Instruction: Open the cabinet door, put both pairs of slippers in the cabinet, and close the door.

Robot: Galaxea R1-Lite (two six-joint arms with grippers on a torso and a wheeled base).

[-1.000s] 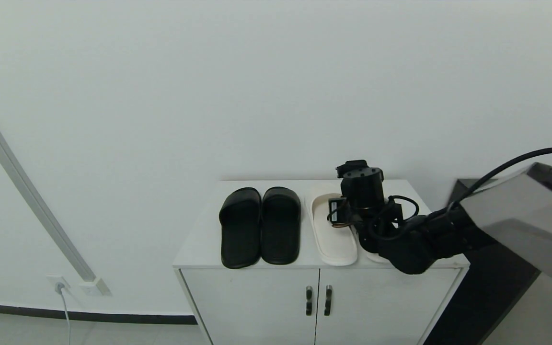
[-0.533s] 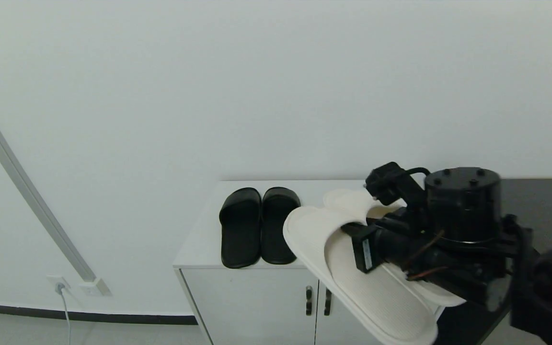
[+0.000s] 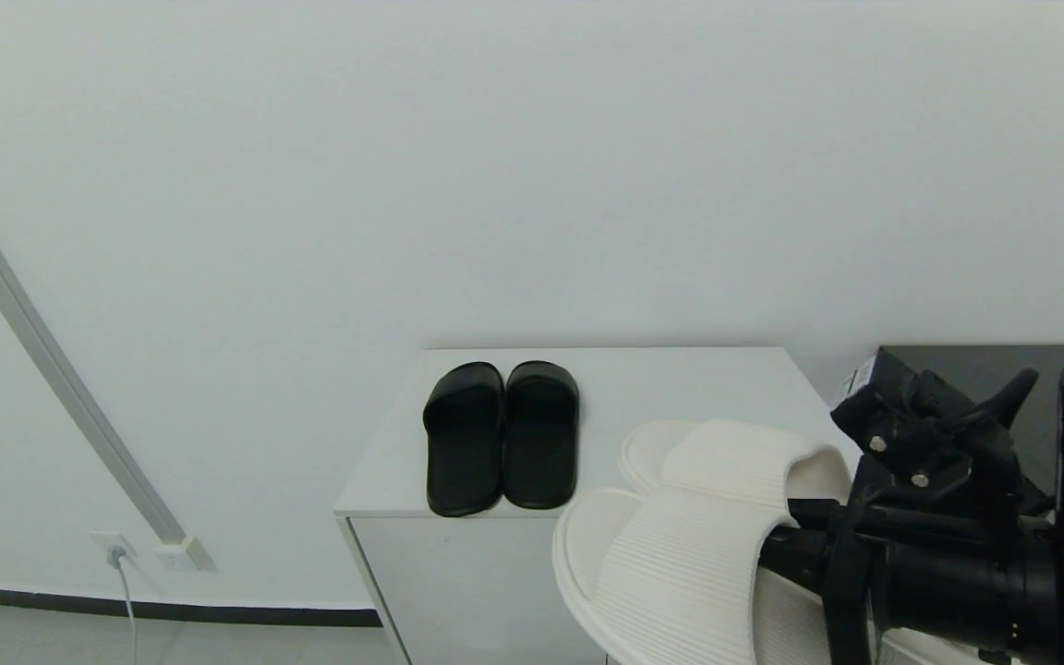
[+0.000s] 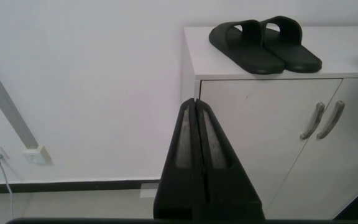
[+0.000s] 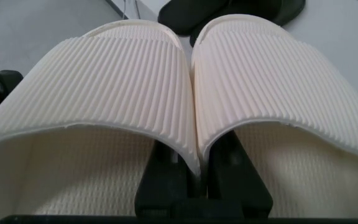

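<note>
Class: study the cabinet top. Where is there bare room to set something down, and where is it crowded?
Widest bare patch: the cabinet top between the black slippers and its right edge. A narrow strip lies left of them, another behind them by the wall. Crowded: before its front right, where the right gripper holds the white slippers.

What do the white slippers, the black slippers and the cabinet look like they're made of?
The white slippers are likely soft moulded foam, matte: ribbed straps, pebbled footbeds, thick edges. The black slippers are probably rubber or foam, smooth with a faint sheen. The cabinet seems to be white laminated board, flat and matte; its handles look like brushed metal.
</note>
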